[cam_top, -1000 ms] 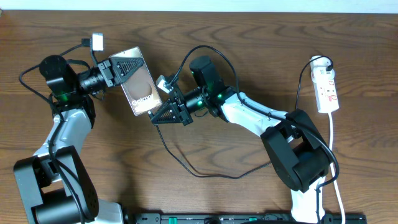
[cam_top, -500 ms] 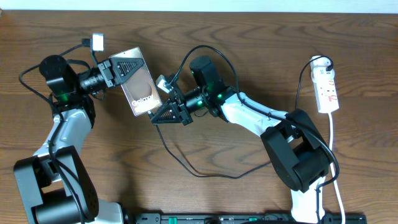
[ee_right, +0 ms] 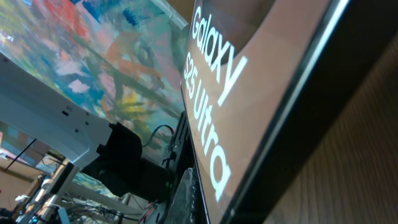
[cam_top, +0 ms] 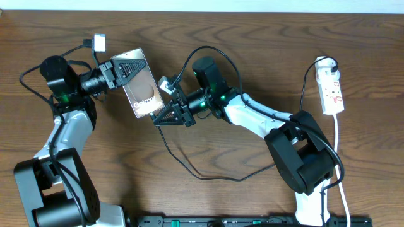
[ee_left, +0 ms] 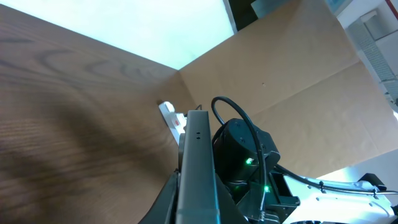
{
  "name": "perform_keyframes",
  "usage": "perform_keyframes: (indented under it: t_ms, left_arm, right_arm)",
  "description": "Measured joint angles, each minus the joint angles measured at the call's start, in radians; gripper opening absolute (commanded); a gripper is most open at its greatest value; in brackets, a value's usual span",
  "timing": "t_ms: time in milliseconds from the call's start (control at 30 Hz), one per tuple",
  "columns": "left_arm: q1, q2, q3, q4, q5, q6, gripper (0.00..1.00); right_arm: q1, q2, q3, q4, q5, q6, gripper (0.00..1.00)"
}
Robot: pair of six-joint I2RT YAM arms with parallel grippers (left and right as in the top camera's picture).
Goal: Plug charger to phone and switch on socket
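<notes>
The left gripper (cam_top: 124, 68) is closed on the upper end of the phone (cam_top: 146, 94) and holds it above the table. The phone's long axis runs from this gripper down towards the right gripper (cam_top: 159, 120), which pinches the charger (cam_top: 189, 169) at the cable's end. White lettering reads "Galaxy S25 Ultra". The socket (cam_top: 332, 92) lies well apart, far right.

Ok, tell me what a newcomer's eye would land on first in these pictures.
The bronze phone stands out first, held tilted off the table in the left arm's jaws, upper left of centre. The right arm's jaws sit right at its lower end, with a thin black cable looping away from there across the wood. At the far right lies a white power strip.
</notes>
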Motion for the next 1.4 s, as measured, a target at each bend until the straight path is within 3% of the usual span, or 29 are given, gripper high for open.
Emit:
perform_keyframes:
  t_ms: [1400]
  left_arm:
    - [0.000,0.000,0.000,0.000,-0.001,0.000,0.07]
  right_arm:
    - [0.000,0.000,0.000,0.016,-0.006,0.023,0.01]
